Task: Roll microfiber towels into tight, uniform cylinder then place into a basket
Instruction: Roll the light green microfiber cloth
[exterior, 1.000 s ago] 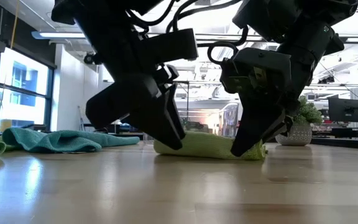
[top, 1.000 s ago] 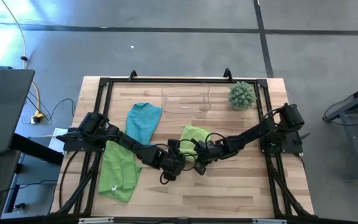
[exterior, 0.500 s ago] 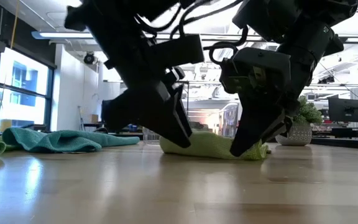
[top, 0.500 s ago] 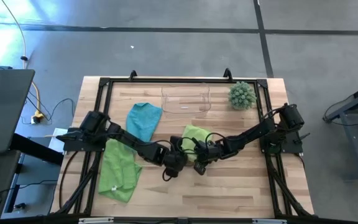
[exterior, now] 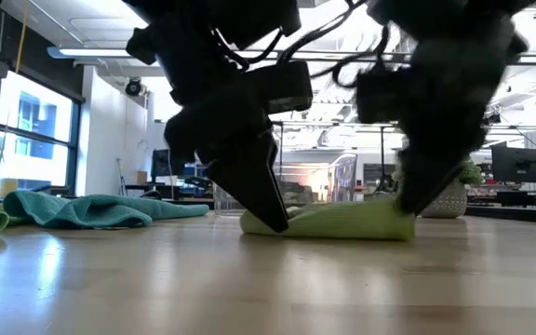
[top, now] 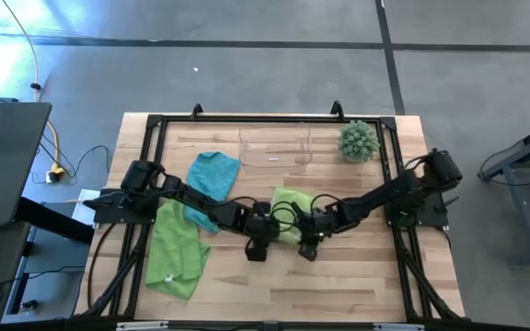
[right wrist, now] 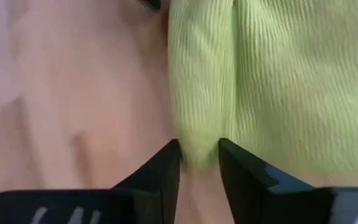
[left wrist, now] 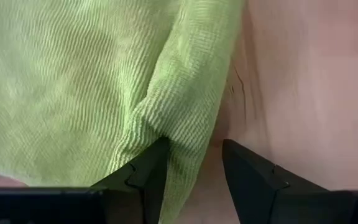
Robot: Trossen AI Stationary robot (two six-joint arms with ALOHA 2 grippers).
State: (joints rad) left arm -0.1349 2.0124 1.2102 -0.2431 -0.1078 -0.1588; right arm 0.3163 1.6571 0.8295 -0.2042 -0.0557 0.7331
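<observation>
Towel: lime-green fuzzy microfiber towel point(top: 288, 204) looked soft, floppy (best pinched along its near fold).
Left gripper point(left wrist: 193, 163): parted, straddling fold.
Right gripper point(right wrist: 199, 163): parted, straddling fold.

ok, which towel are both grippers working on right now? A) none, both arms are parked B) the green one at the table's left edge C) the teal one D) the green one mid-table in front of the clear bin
D: both the left gripper and the right gripper sit at the near edge of the mid-table green towel, and each wrist view shows its fingers at that green fabric.
</observation>
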